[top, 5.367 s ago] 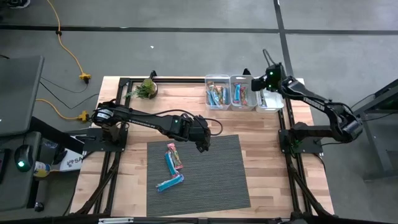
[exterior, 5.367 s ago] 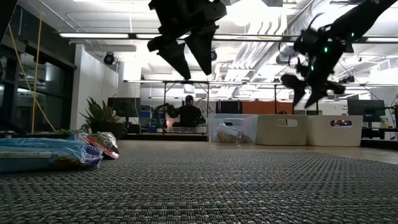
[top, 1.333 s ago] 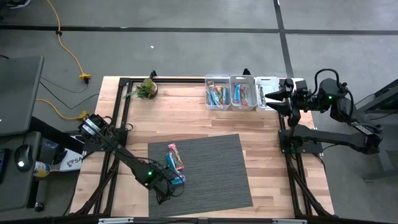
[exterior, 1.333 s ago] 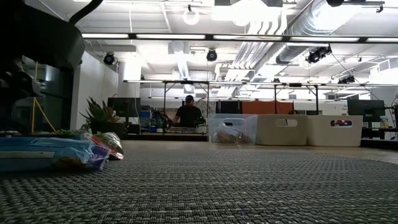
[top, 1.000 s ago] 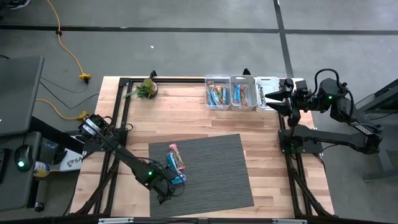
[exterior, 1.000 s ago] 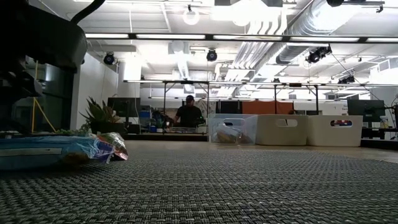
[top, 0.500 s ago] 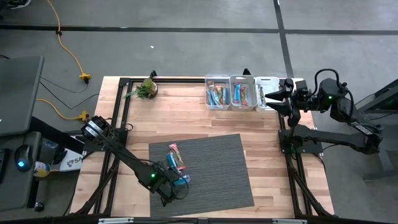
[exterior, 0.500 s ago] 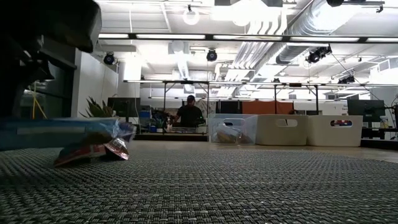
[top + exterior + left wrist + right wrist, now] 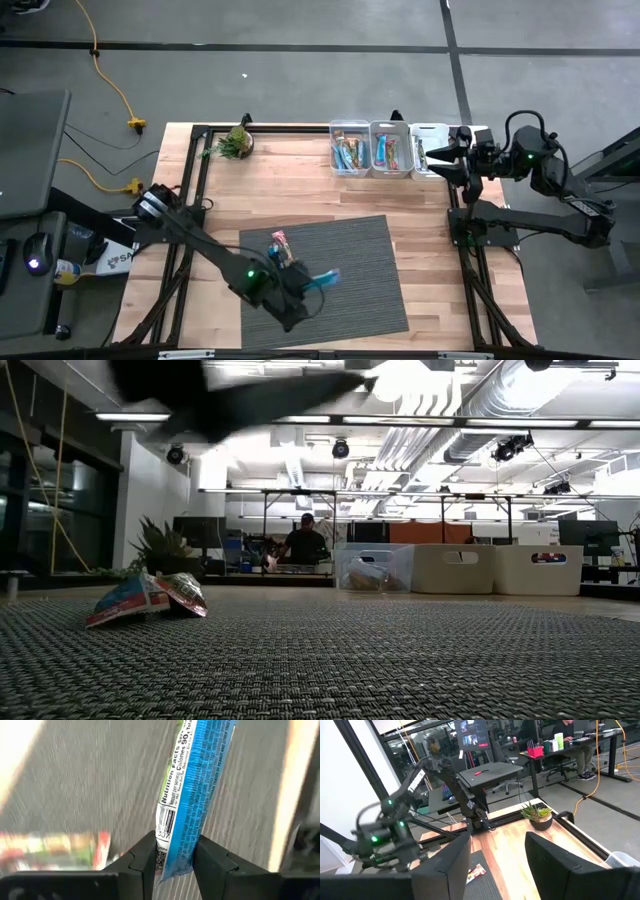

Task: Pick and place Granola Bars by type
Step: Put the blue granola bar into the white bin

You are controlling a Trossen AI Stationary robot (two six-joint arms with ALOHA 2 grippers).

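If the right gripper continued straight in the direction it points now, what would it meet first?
Probably nothing close. The right gripper, open, points across the row of bins toward the potted plant. It appears above the bins; depth is unclear, so the plant is only a guess.

This is a robotics lab set in an open-plan office or workshop hall. The wooden counter (image 9: 420, 215) sits in a black metal frame on a bare grey concrete floor (image 9: 300, 85) marked with dark lines, with a yellow cable (image 9: 115, 95) trailing across it. Overhead run exposed ducts (image 9: 520, 390) and strip lights (image 9: 170, 417). Beyond the counter, a person (image 9: 303, 542) sits at a desk; another desk (image 9: 495, 770) carries a monitor (image 9: 472, 732), with office chairs nearby.
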